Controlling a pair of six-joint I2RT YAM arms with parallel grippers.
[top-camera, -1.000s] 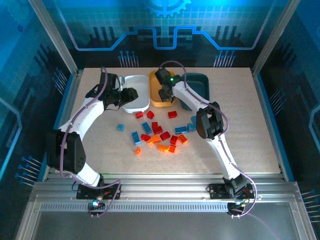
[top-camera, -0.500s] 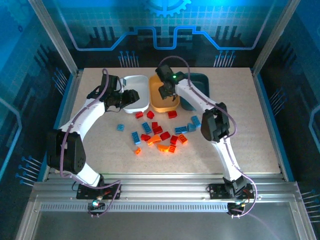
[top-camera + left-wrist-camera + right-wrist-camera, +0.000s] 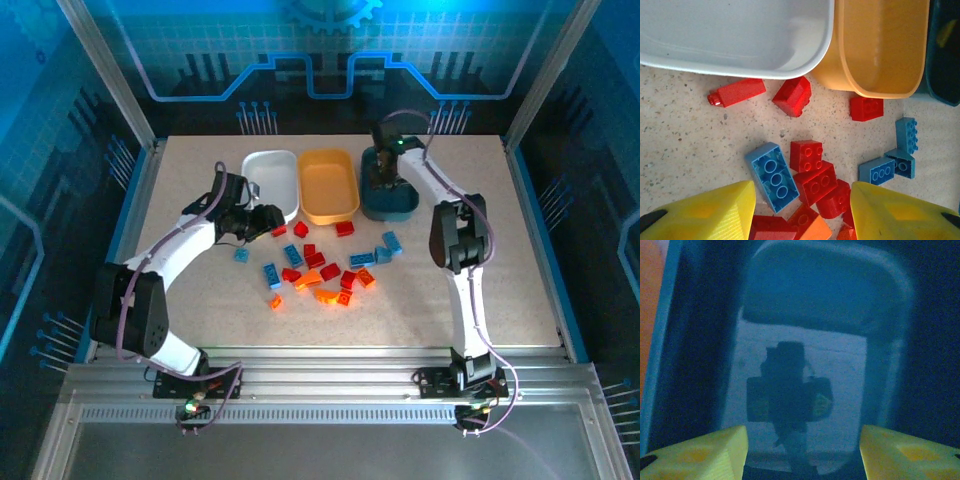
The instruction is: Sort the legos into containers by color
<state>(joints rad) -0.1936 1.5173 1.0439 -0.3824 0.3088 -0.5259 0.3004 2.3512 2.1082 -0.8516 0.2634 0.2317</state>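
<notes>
- Over the dark teal, shallow rounded plastic tray (image 3: 405, 207) at the back right, the right gripper (image 3: 385, 180) now hovers. A moment ago it hung above the orange-yellow plastic tray (image 3: 328, 190) next door.
- Its yellow fingers (image 3: 705, 452) are spread apart with nothing between them. Its wrist view looks straight down at the teal tray's glossy floor, where I see a dark reflection of the gripper and no brick.
- By the near rim of the white plastic tray (image 3: 270, 175), the left gripper (image 3: 262, 218) has come off that tray and down toward the speckled table (image 3: 500, 260). Its jaws stand apart and empty.
- Small red, orange and light blue plastic building bricks (image 3: 315, 270) lie loose on the table just in front of the three trays, and the pile looks unmoved.
- Seen from the left wrist, a long red brick (image 3: 736, 92) lies just beside the white tray's rim. A light blue brick (image 3: 772, 175) lies near the left finger.
- Both arms seem to be between picks. Nearly all the sorting looks still to do, and the left arm appears best placed for the next grab.
</notes>
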